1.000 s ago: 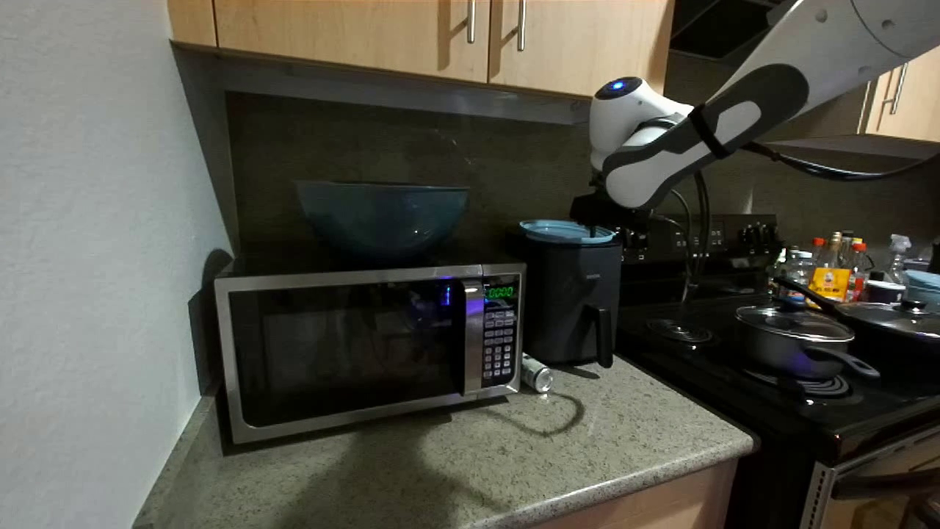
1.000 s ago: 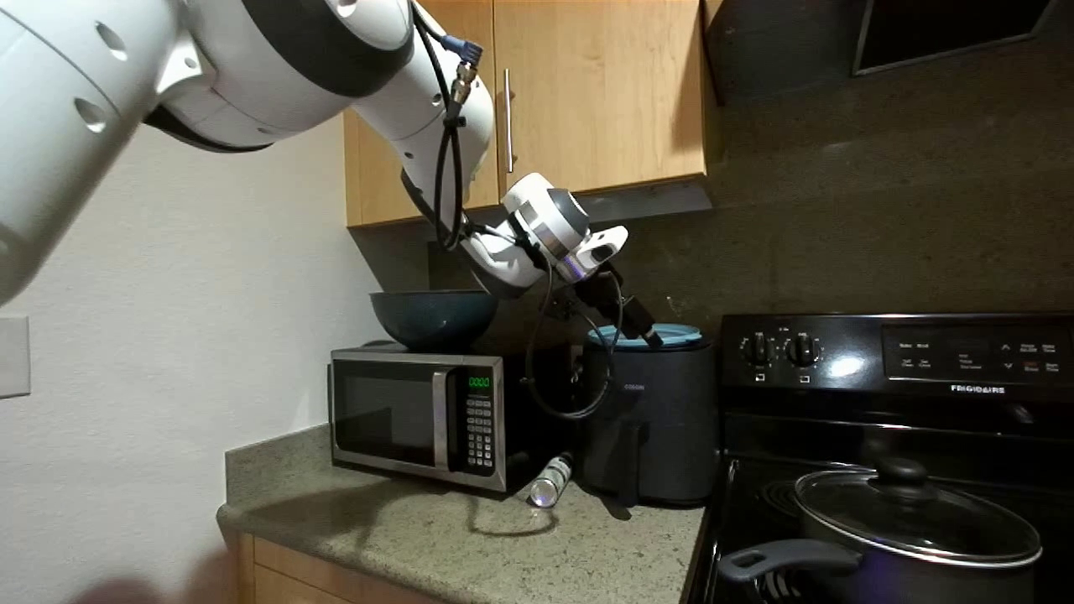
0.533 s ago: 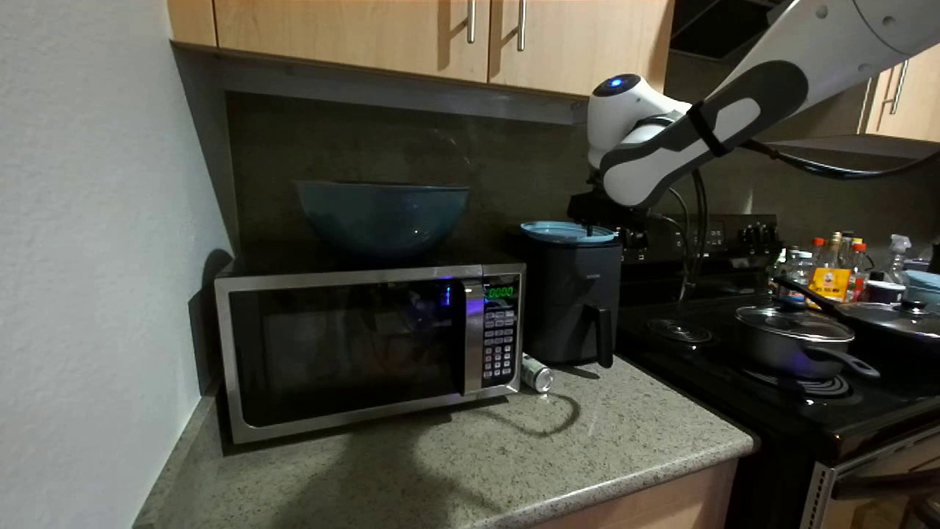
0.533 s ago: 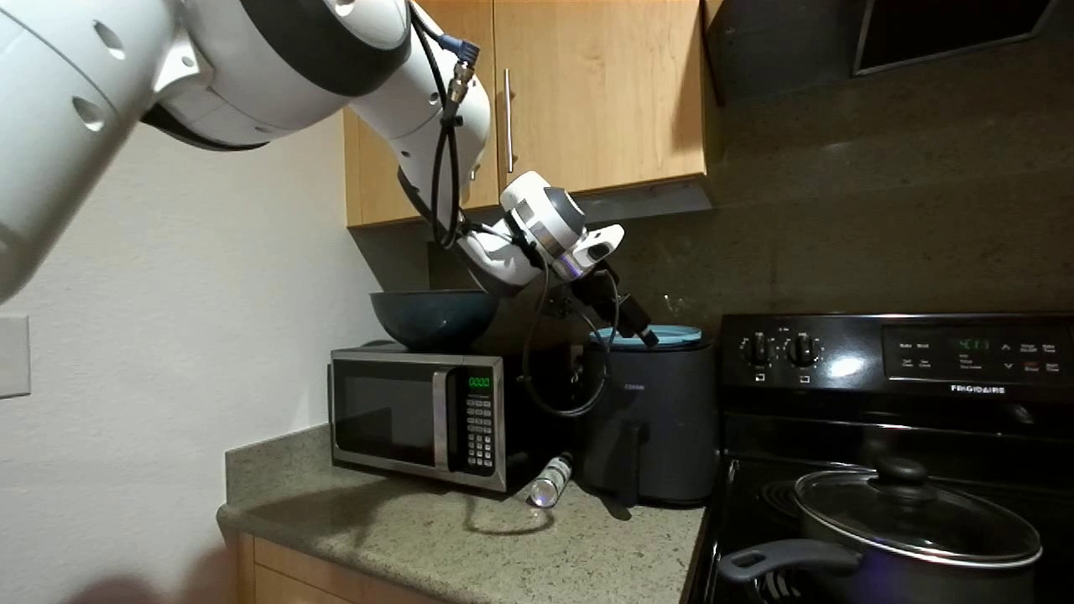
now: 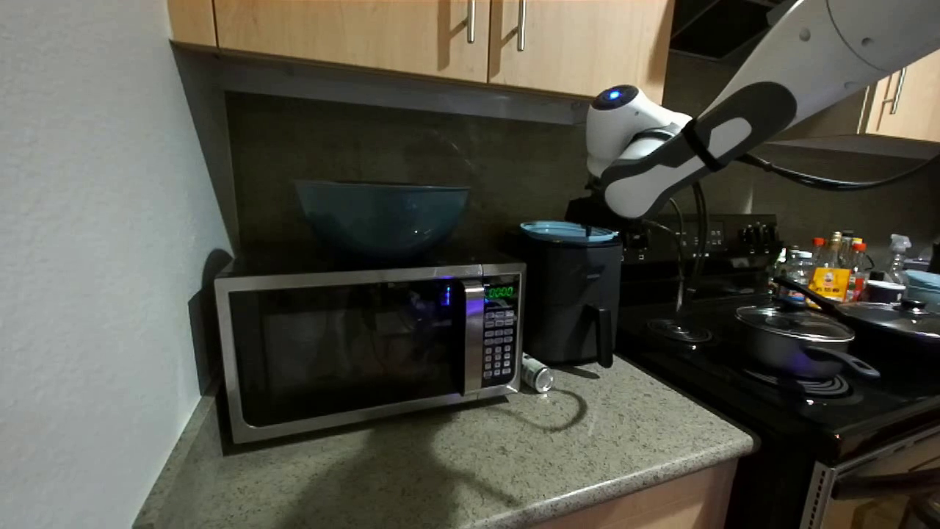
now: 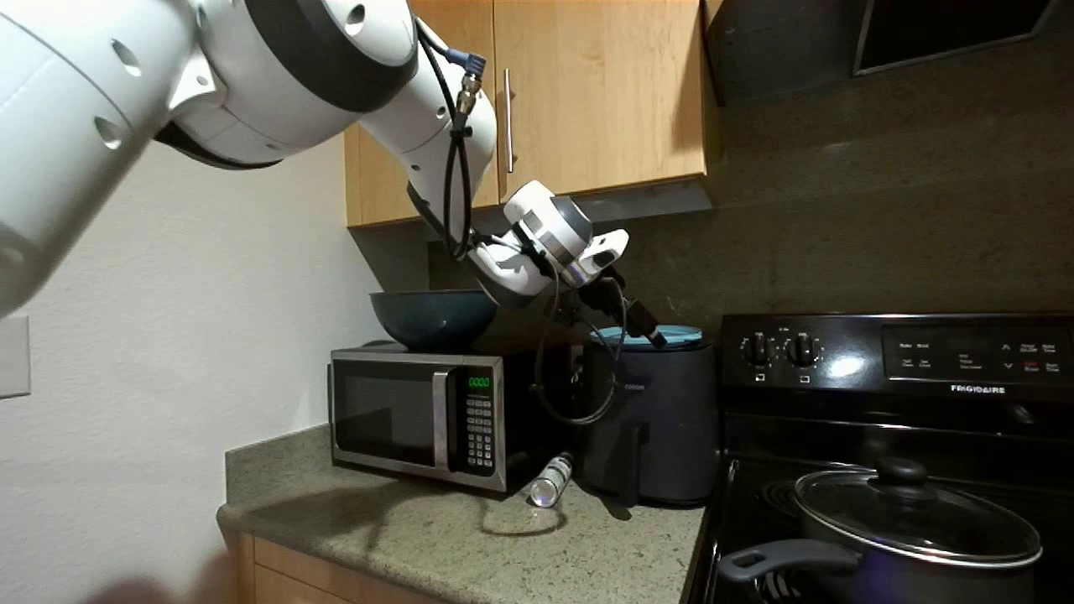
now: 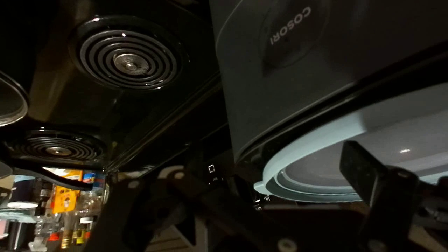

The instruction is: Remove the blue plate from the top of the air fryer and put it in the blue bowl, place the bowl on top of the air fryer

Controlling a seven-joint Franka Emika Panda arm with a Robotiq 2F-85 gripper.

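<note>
The light-blue plate (image 5: 554, 232) rests on top of the black air fryer (image 5: 569, 308), its raised rim (image 7: 315, 138) and a small side tab showing in the wrist view. My gripper (image 7: 297, 168) is open at that rim. One of its fingers (image 7: 360, 171) reaches over the inside of the plate; the opposite finger, very dark, appears outside the rim. Contact with the plate cannot be told. In an exterior view the gripper (image 6: 657, 338) comes down at a slant onto the plate. The blue bowl (image 5: 382, 217) stands upright on the microwave, left of the air fryer.
The microwave (image 5: 352, 345) stands close beside the air fryer. A can (image 6: 550, 482) lies on the counter between them. Wooden cabinets (image 5: 352, 37) hang above. To the right is the stove, with a lidded pot (image 5: 793, 342), a pan and several bottles (image 5: 830, 264) behind.
Over the last half second the upper arm has sunk a little but the gripper has stayed nearly in place at the plate in an exterior view. The bowl and air fryer have stayed put.
</note>
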